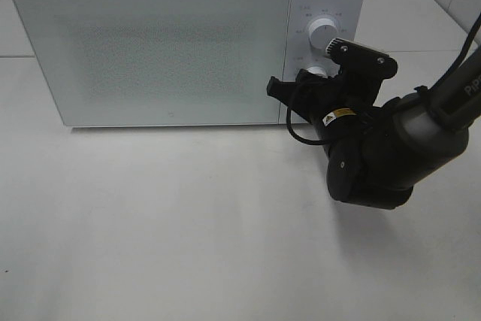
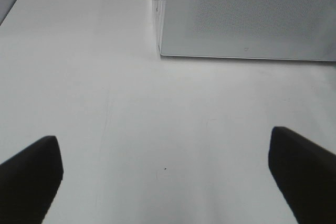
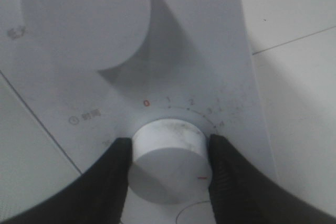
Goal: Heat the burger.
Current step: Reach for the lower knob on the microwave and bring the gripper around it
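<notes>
The timer knob [image 3: 168, 174] of the microwave [image 1: 150, 43], at the desk's [image 1: 188, 223] far edge, is pinched by the right gripper [image 3: 169, 145]; the left gripper [image 2: 165, 150] gapes empty. The burger is unseen, presumably inside: judged soft, best cradled low.

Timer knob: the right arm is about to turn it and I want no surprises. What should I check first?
1. Right gripper closed on the timer knob, a finger each side: ok.
2. Microwave door shut: ok.
3. Burger inside: cannot tell, not visible through the door.
4. Left gripper open, over the table, touching nothing: ok.
5. Upper knob untouched: ok.
</notes>
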